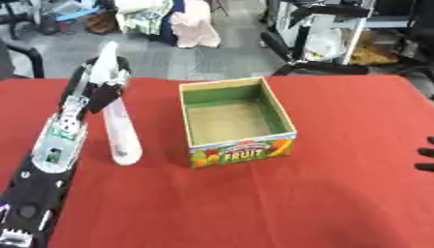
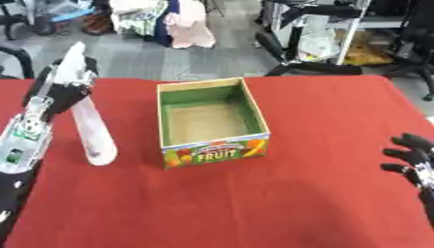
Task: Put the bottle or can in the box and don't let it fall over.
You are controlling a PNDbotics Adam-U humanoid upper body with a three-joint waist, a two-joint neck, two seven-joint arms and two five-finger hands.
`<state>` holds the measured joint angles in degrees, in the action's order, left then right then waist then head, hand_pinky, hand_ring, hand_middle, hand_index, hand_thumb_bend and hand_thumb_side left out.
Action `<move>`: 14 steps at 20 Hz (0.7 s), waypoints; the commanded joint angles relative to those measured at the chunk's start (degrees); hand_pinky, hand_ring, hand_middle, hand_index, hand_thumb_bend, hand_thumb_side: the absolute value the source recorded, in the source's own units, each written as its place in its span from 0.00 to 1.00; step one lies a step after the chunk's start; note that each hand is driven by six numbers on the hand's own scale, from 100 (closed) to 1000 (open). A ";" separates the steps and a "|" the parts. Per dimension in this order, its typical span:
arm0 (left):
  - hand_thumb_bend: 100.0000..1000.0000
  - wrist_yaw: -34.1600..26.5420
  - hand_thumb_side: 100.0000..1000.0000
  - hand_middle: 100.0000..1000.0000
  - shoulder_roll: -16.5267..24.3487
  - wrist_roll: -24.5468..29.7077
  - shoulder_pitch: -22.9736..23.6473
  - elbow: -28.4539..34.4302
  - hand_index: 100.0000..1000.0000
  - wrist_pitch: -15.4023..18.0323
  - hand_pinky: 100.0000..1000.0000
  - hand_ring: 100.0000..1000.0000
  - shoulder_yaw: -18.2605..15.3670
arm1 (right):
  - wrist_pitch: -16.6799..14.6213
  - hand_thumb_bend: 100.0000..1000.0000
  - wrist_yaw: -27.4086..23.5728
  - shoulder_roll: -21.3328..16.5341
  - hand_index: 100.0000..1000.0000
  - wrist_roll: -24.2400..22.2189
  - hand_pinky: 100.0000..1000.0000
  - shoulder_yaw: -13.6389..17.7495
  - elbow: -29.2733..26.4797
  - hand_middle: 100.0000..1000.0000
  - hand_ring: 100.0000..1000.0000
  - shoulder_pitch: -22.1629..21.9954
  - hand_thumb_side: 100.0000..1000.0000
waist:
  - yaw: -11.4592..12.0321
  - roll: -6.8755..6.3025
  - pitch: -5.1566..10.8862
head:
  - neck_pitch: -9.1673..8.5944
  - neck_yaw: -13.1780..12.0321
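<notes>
The box (image 1: 237,121) sits upright on the red table (image 1: 339,193), open side up, with green inner walls, a tan floor and a printed "FRUIT" label on its near face. It holds nothing. The bottle (image 1: 118,126) is white and tall, and is left of the box, near it but apart from it. It tilts, with its base nearer the camera and its top leaning toward the far edge; whether the base touches the table cannot be told. The left hand (image 1: 101,80) reaches in from the lower left, left of the box, and its fingers are curled round the upper part of the bottle. The right hand (image 2: 411,157) shows at the right edge, well apart from the box to its right, well above the table surface, fingers spread and holding nothing.
</notes>
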<state>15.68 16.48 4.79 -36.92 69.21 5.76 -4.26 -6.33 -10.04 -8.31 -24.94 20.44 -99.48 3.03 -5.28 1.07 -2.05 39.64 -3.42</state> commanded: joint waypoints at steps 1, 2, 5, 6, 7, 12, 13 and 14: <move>0.00 -1.85 0.58 0.43 1.44 0.48 -1.65 0.41 0.59 0.71 0.31 1.00 0.23 | -0.05 0.00 -0.34 -0.74 0.83 -0.06 0.65 0.10 -0.51 0.77 0.76 0.68 0.45 | -0.08 -0.02 0.71 | -0.66 0.03; 0.00 -2.29 0.59 0.39 1.47 0.61 -1.69 0.35 0.56 0.86 0.28 0.99 0.27 | -0.05 0.00 -0.34 -0.75 0.83 -0.06 0.65 0.10 -0.50 0.77 0.76 0.68 0.45 | -0.09 -0.02 0.70 | -0.65 0.03; 0.00 -3.27 0.62 0.31 1.56 1.11 -1.84 0.23 0.49 1.33 0.22 0.92 0.46 | -0.05 0.00 -0.33 -0.76 0.83 -0.05 0.65 0.09 -0.47 0.77 0.76 0.68 0.45 | -0.13 -0.01 0.70 | -0.62 0.06; 0.00 -3.51 0.63 0.28 1.60 1.26 -1.89 0.17 0.47 1.47 0.20 0.90 0.50 | -0.05 0.00 -0.34 -0.76 0.83 -0.05 0.65 0.08 -0.47 0.77 0.76 0.68 0.45 | -0.13 -0.01 0.70 | -0.63 0.06; 0.00 -3.73 0.64 0.26 1.64 1.38 -1.97 0.13 0.46 1.59 0.19 0.88 0.54 | -0.04 0.00 -0.35 -0.76 0.83 -0.04 0.65 0.08 -0.46 0.77 0.76 0.69 0.45 | -0.14 -0.01 0.70 | -0.63 0.07; 0.00 -4.60 0.64 0.20 1.96 1.45 -2.48 0.41 0.41 2.19 0.15 0.82 0.78 | -0.01 0.00 -0.39 -0.77 0.83 -0.01 0.66 0.06 -0.45 0.77 0.76 0.71 0.45 | -0.21 -0.01 0.72 | -0.62 0.17; 0.00 -4.74 0.64 0.20 2.08 1.43 -2.62 0.56 0.41 2.36 0.15 0.81 0.86 | -0.01 0.00 -0.40 -0.77 0.83 -0.02 0.66 0.05 -0.45 0.77 0.76 0.72 0.45 | -0.23 -0.02 0.72 | -0.64 0.18; 0.00 -4.89 0.64 0.20 2.21 1.38 -2.78 0.73 0.41 2.56 0.15 0.81 0.95 | 0.00 0.00 -0.41 -0.78 0.83 -0.02 0.66 0.04 -0.45 0.77 0.76 0.73 0.45 | -0.25 -0.02 0.72 | -0.66 0.18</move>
<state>11.19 16.88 6.22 -38.04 68.90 7.88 -3.35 -6.32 -10.20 -8.31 -24.93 20.43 -99.48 3.04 -5.47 1.08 -2.05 39.64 -3.39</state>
